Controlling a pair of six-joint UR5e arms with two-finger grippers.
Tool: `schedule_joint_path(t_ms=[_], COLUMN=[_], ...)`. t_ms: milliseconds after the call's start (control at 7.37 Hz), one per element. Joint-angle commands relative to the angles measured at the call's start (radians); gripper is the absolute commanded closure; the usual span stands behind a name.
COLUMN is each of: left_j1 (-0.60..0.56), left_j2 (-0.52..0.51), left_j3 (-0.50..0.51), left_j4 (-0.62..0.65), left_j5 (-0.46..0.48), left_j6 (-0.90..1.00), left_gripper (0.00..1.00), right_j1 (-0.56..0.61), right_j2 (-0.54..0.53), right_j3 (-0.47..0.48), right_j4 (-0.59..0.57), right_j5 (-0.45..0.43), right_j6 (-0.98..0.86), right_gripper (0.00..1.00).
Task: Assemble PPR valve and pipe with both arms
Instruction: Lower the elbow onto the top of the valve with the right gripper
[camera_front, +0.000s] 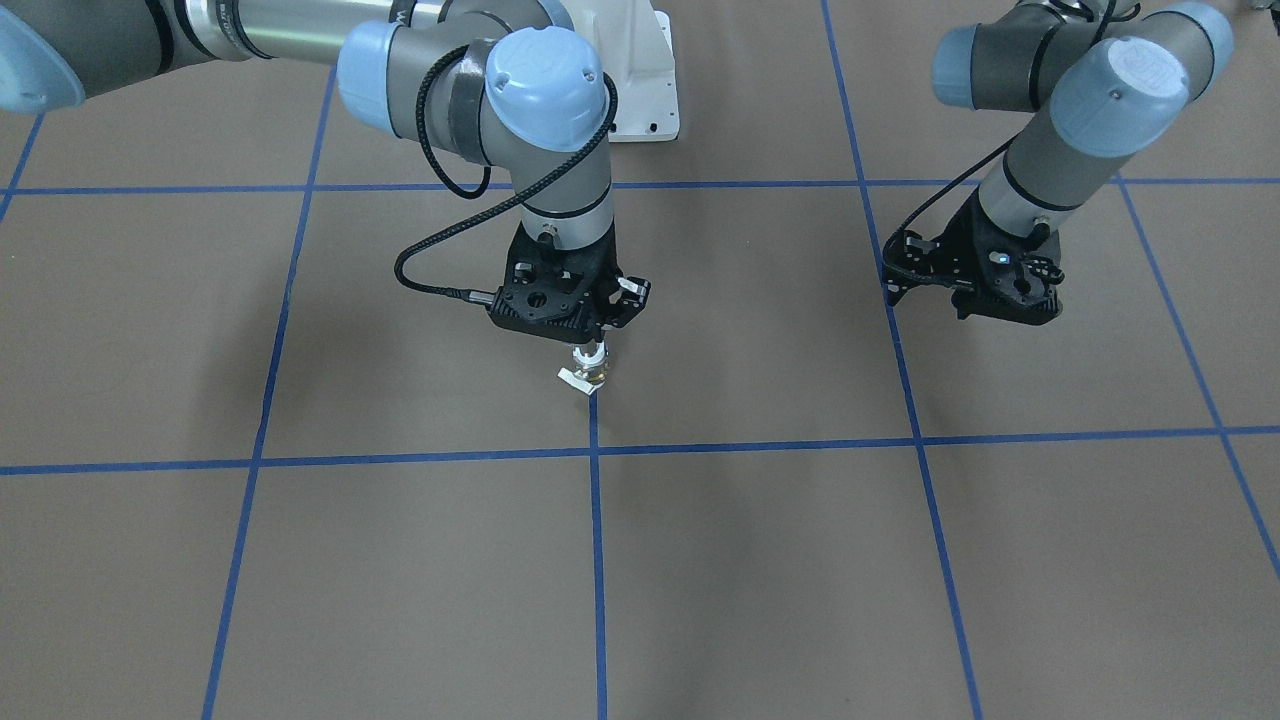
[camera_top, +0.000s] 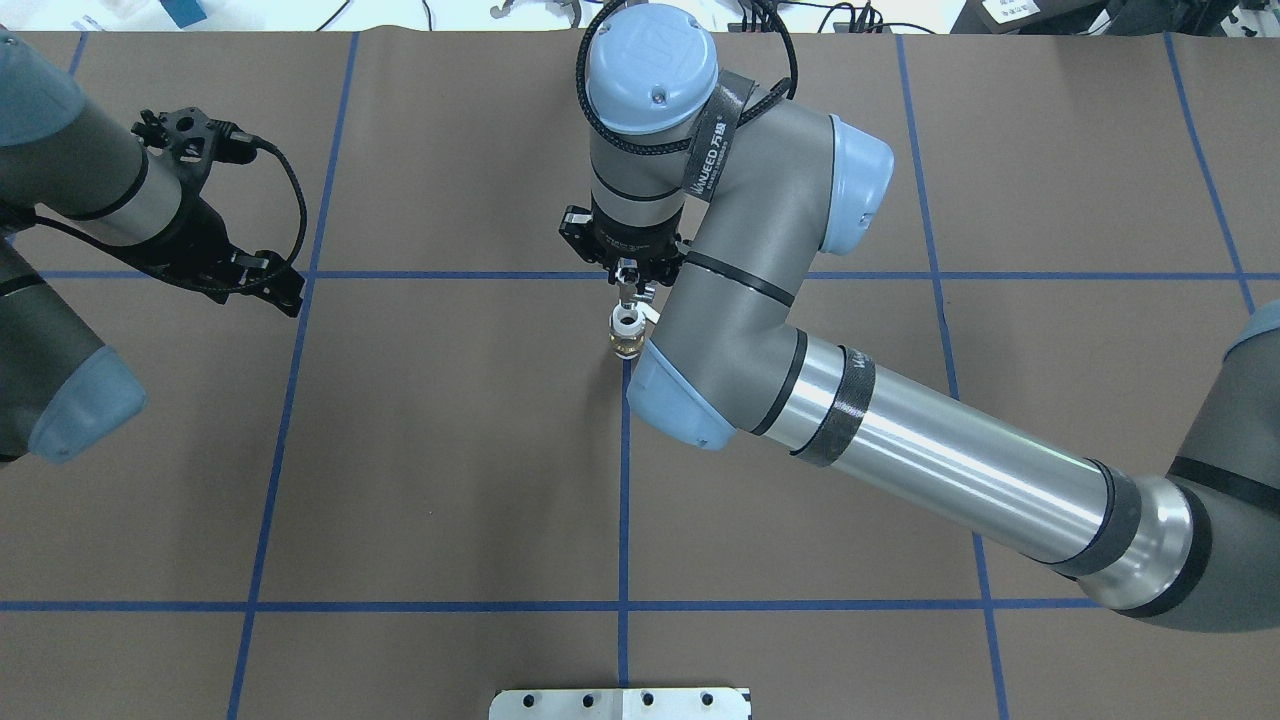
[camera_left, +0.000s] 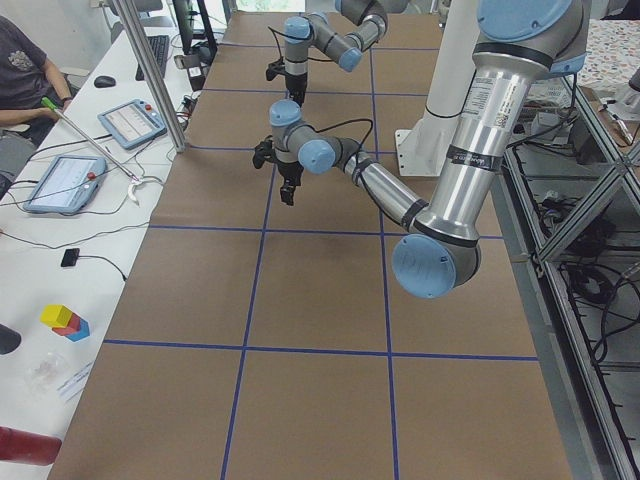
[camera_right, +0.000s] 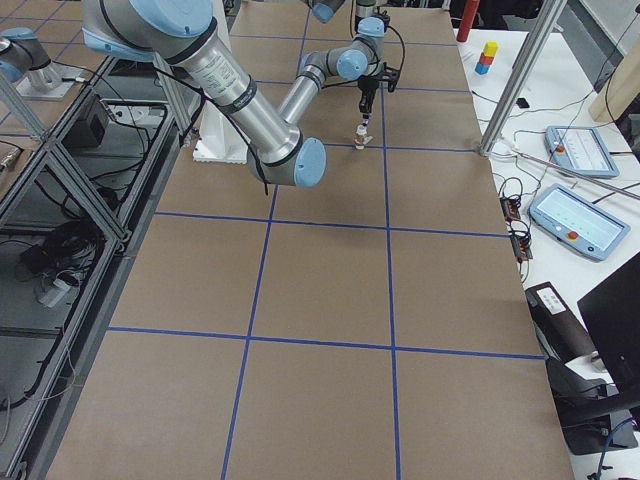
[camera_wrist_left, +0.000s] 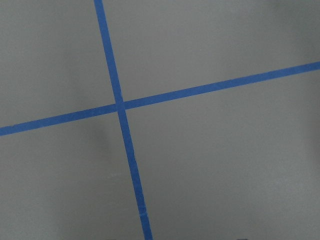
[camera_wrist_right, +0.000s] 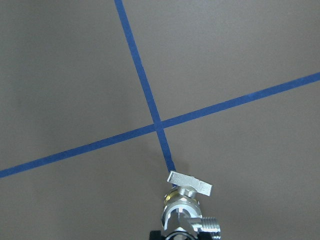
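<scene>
A small metal valve (camera_front: 592, 372) with a lever handle (camera_wrist_right: 190, 183) and a white ring on its top end (camera_top: 625, 320) hangs upright from my right gripper (camera_front: 590, 345), which is shut on its upper part. It sits over a blue tape line near the table's middle; I cannot tell whether it touches the table. It also shows in the exterior right view (camera_right: 360, 134). My left gripper (camera_top: 285, 290) hovers apart at the left with nothing in it; it is open. Its wrist view shows only tape lines. No pipe shows in any view.
Blue tape lines (camera_front: 597, 560) divide the brown table into squares. The white bolted pedestal (camera_front: 645, 85) stands at the robot's side. An aluminium post (camera_left: 150, 75) and a bench with tablets (camera_left: 130, 122) and an operator run along the far edge.
</scene>
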Motion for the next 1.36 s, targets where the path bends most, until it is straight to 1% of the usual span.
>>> schedule_joint_path(t_ms=[0, 1221], left_j1=[0.000, 0.002], left_j2=[-0.001, -0.006], left_j3=[0.001, 0.003], left_j4=[0.000, 0.000], left_j5=[0.000, -0.001], left_j6=[0.000, -0.002], left_gripper=[0.16, 0.16], right_j1=[0.000, -0.008], right_j2=[-0.006, -0.016], right_j3=[0.002, 0.021], right_j4=[-0.001, 0.001], right_j5=[0.001, -0.001], right_j6=[0.000, 0.003], right_gripper=[1.00, 1.00])
